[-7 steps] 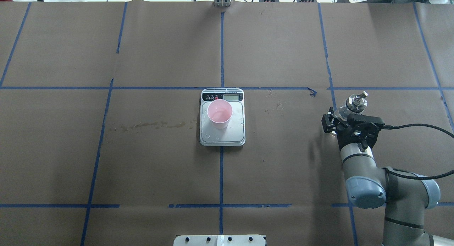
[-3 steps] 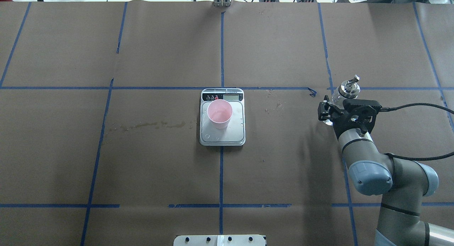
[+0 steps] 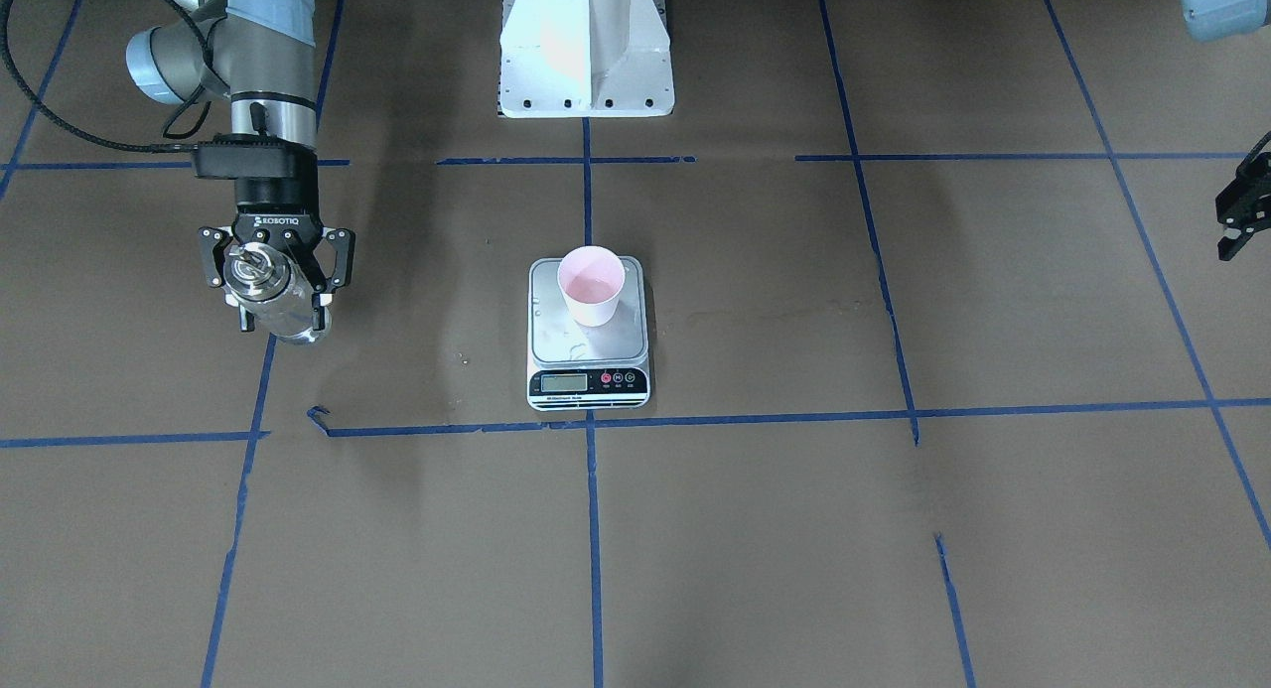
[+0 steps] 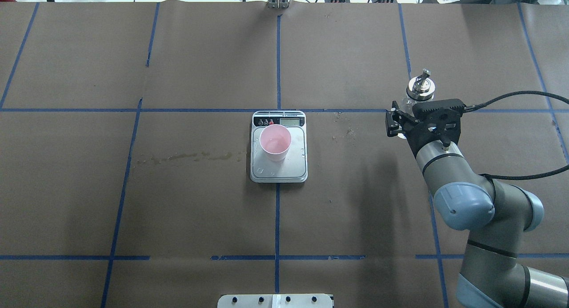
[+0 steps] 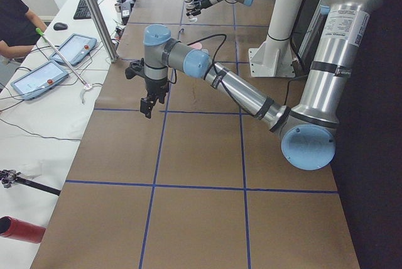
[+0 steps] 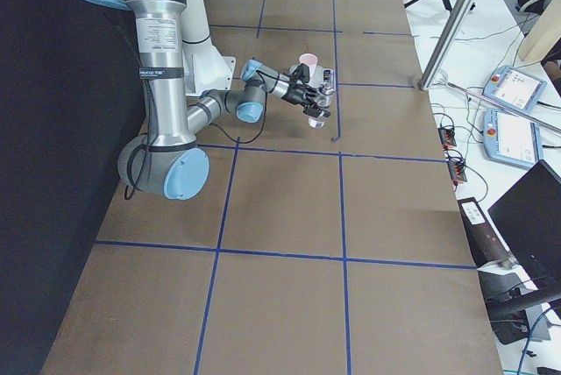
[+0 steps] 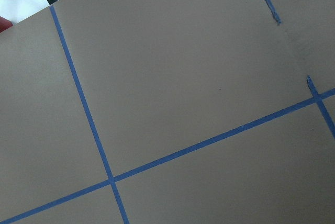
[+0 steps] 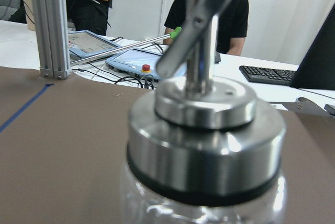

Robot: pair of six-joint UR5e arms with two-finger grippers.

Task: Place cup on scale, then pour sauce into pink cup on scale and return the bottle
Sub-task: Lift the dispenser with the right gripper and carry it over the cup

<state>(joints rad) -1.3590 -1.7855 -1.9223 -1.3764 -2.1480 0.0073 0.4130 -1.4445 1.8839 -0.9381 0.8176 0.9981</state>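
1. While the pink cup (image 4: 275, 141) stands upright on the silver platform of the scale (image 4: 284, 172) at the centre of the overhead frame, the right gripper (image 3: 278, 309) holds the bottle (image 4: 419, 88) well apart from it, in the upper right of that frame.
2. Seen from across the desk (image 4: 200, 210), the same pair sits at the left of the frame. The fingers (image 3: 333, 271) pinch the clear glass body from both sides, below the silver cap (image 3: 250, 269).
3. From the right wrist camera, the cap fills the lower frame, with the thin spout (image 8: 196, 30) rising upright from it towards the top edge. Two operators (image 8: 209, 14) are behind the desk's far edge, one in black and one in yellow.
4. At the right edge of the front-facing frame, the left gripper (image 3: 1243, 206) hangs over bare brown paper, well apart from the scale. Its fingers are spread. Its wrist camera takes in mostly the paper and crossing blue tape lines (image 7: 84, 103).
5. On the scale, the small display (image 3: 563, 381) and red buttons face the lower edge of the front-facing frame. Droplets dot the platform beside the cup.
6. Left of the scale in the overhead frame, a pale stain (image 4: 186, 157) streaks across the paper.
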